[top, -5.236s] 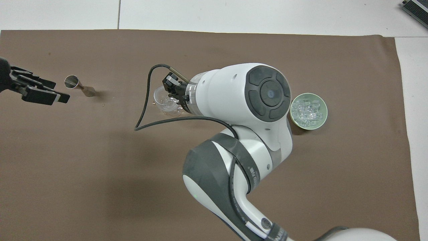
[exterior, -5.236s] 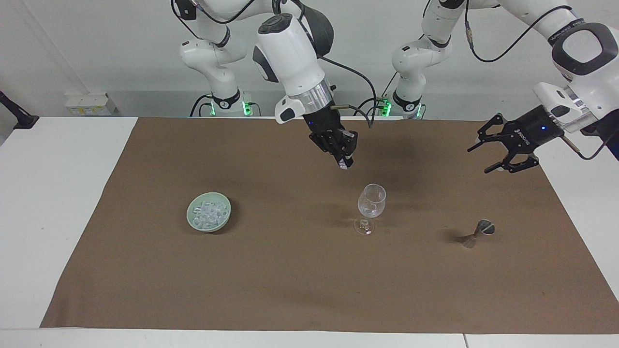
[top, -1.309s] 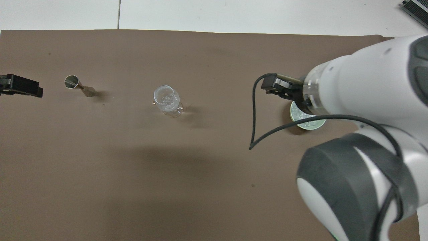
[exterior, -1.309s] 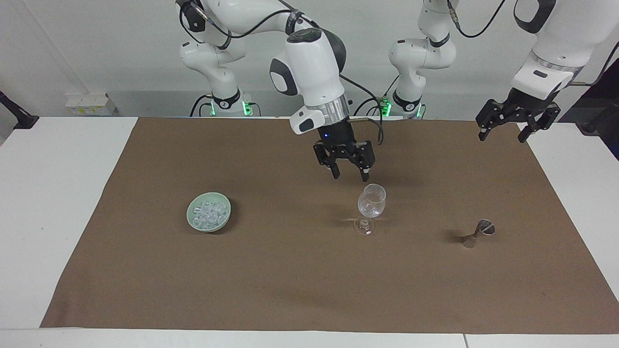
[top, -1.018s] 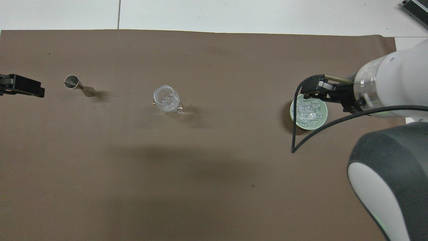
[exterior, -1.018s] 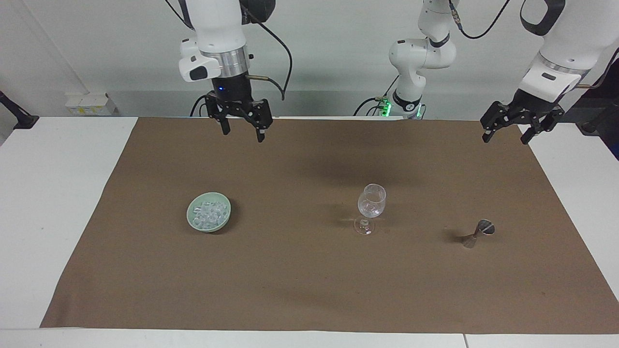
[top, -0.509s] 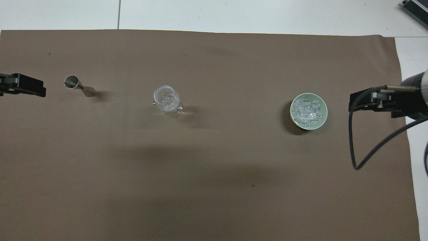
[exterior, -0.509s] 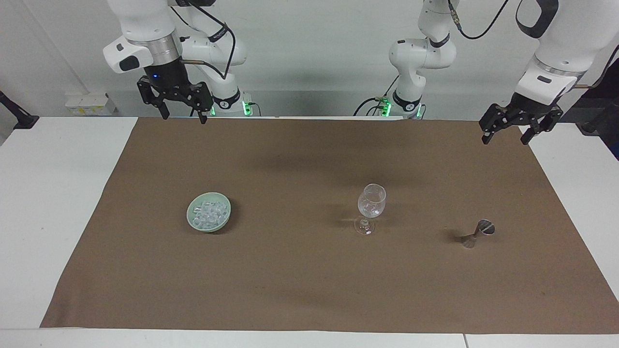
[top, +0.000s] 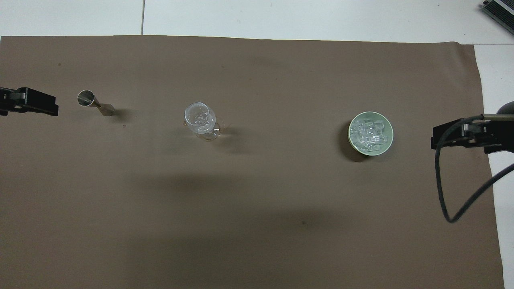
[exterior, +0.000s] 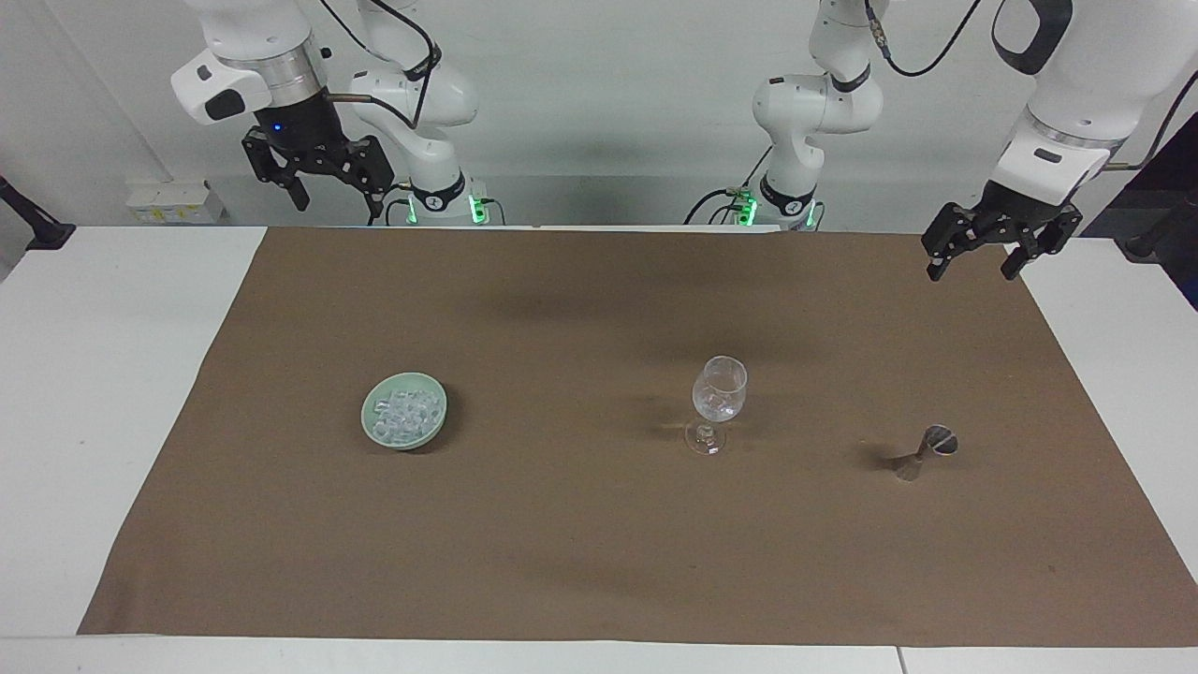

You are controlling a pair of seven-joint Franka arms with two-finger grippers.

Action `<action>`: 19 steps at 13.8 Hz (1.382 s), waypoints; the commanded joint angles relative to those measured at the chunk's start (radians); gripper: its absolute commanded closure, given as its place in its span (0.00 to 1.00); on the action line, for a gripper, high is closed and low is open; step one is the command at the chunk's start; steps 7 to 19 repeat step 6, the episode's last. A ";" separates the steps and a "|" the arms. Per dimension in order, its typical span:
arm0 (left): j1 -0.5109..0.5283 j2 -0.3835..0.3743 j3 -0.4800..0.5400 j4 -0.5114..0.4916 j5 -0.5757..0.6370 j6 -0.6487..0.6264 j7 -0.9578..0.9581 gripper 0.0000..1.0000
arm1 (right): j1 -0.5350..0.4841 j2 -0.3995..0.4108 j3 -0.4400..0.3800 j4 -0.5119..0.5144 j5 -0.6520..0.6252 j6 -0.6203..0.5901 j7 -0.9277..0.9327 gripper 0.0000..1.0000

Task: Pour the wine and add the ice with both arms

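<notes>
Both end effectors raised, spread wide, nothing held: right end effector [exterior: 320,190] over the counter [exterior: 84,393] edge nearest its base, left end effector [exterior: 976,254] over brown cloth [exterior: 580,552] corner; likely parked clear.

Ice [exterior: 405,415] heaped in green bowl [exterior: 376,432], toward right arm's end. Wine glass [exterior: 719,388] kept upright mid-cloth, several cubes seen inside. Steel jigger [exterior: 926,451] placed toward left arm's end, contents not visible.

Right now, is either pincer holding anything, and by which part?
Nothing is held: the left pincer and the right pincer both hang open and empty.
</notes>
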 commanded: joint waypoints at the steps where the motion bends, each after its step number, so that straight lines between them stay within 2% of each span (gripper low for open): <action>1: -0.002 0.002 0.004 0.007 0.011 -0.007 0.009 0.00 | 0.024 -0.020 -0.024 -0.016 0.005 -0.018 -0.026 0.00; 19: -0.008 0.010 0.004 0.008 0.021 -0.002 0.007 0.00 | 0.018 -0.018 -0.042 -0.019 0.003 -0.013 -0.020 0.00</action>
